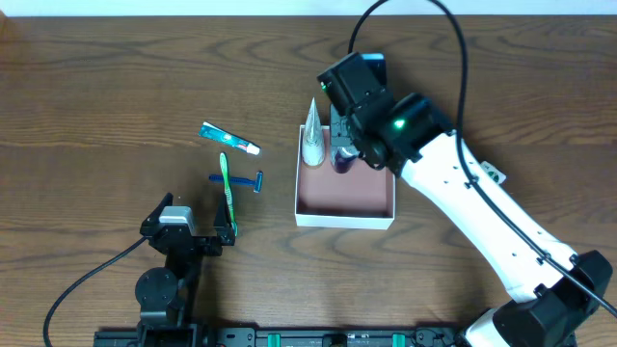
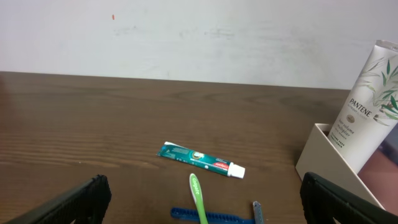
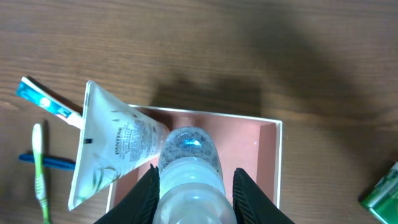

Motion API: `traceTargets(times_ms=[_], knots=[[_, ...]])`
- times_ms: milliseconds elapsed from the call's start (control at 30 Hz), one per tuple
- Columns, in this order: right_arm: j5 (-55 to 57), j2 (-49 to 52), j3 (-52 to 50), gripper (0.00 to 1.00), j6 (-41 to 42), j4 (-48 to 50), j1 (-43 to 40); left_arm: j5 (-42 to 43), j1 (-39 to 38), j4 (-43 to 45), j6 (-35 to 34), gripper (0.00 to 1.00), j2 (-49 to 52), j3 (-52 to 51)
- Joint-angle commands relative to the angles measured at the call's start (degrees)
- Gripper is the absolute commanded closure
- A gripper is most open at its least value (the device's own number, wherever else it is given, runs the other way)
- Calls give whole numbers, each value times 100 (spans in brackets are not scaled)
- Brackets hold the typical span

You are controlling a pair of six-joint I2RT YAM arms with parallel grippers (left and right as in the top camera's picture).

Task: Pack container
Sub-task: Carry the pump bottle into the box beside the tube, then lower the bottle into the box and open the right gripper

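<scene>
Between the two fingers of our right gripper (image 3: 194,190) sits a clear bottle (image 3: 189,152). The fingers are closed snug on its sides. We hold it over the far part of the container (image 1: 352,198), which sits near the middle of the table. Just left of the bottle, a white tube (image 1: 313,135) leans in the far left corner of the container. We cannot tell if the bottle touches the bottom yet.

We think we are on the step of putting the bottle in. Next we need to go down gently, open the fingers, and lift away without bumping the tube.

Left of the container, on the table, lie a toothpaste (image 1: 229,139), a green toothbrush (image 1: 228,193) and a blue razor (image 1: 246,179). Our left gripper (image 1: 190,226) waits on the near side of them, wide open and holding nothing. Those three look like they need packing too.
</scene>
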Motion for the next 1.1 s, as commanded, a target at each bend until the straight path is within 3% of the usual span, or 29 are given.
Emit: traceTargets(times_ms=[0,567,1067], knots=[[354,-33,-225,99,116,264,68,81,20,-190,79,2,-28,-101],[682,-31,-1060,99,46,1235,68,81,20,-190,79,2,-28,-101],[564,-2,-1145,99,-37,1467,68,81,20,-190,79,2,-28,-101]])
